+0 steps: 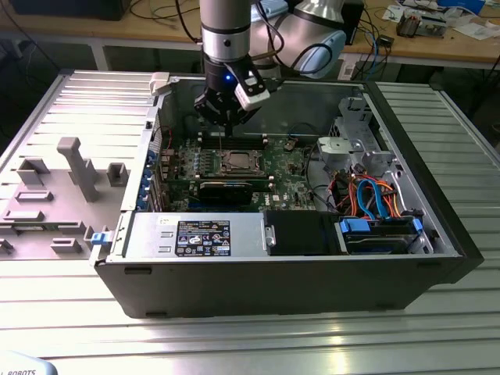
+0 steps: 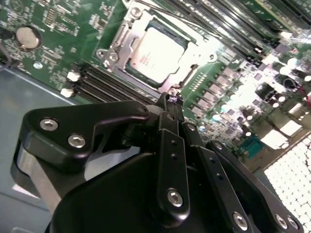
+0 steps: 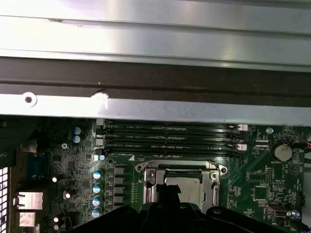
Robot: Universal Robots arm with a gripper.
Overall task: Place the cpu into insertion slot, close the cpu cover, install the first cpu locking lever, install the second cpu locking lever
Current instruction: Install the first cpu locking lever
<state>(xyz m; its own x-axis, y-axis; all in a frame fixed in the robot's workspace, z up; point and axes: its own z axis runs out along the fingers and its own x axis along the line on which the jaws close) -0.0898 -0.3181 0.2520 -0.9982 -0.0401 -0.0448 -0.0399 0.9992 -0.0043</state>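
One big open computer case point(image 1: 437, 258) sits on the ribbed metal table point(image 1: 258, 344), with the green circuit board point(image 1: 285, 168) lying flat inside it. Over the board hangs the gripper point(image 1: 222, 125), its fingers point(image 2: 171, 131) pinched together with nothing between them, just above the socket's edge. Down in the insertion slot point(image 2: 114, 48) the cpu point(image 2: 156, 47) is already seated, silver top up, and the cpu cover point(image 2: 131, 29) lies closed around it, framing the chip.
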